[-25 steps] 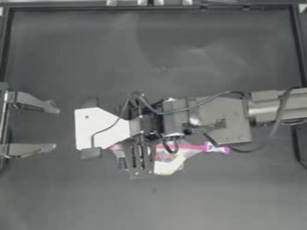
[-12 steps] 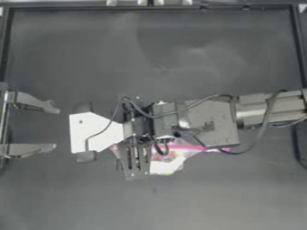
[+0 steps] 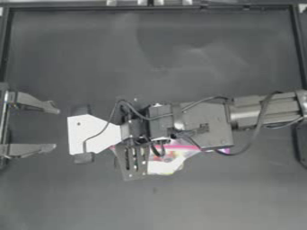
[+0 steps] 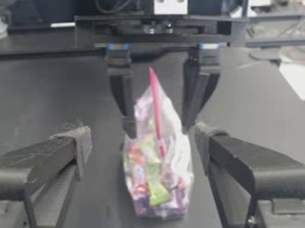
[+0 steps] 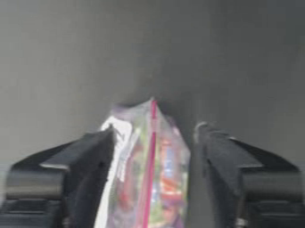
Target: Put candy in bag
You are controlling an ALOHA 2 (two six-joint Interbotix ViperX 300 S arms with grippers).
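Observation:
The clear bag (image 4: 158,156) with its pink zipper strip (image 4: 156,107) stands on the dark table, zipper edge up. Mixed-colour candy (image 4: 149,178) fills its lower part. My right gripper (image 5: 154,131) is open and straddles the bag (image 5: 149,178); one jaw looks against the plastic, the other a little apart. From the left wrist, that right gripper (image 4: 158,128) hangs over the bag's top. In the top view my right arm (image 3: 203,123) covers most of the bag (image 3: 168,161). My left gripper (image 3: 55,127) waits open at the left edge.
The table's raised rim (image 3: 150,6) runs along the far side. A cable (image 3: 240,148) loops off the right arm's wrist. Bare dark tabletop (image 3: 150,54) lies beyond the arm and in front of the bag.
My right arm has slid a little to the left over the bag, and more of the pink strip is now hidden under it. The left gripper has not moved.

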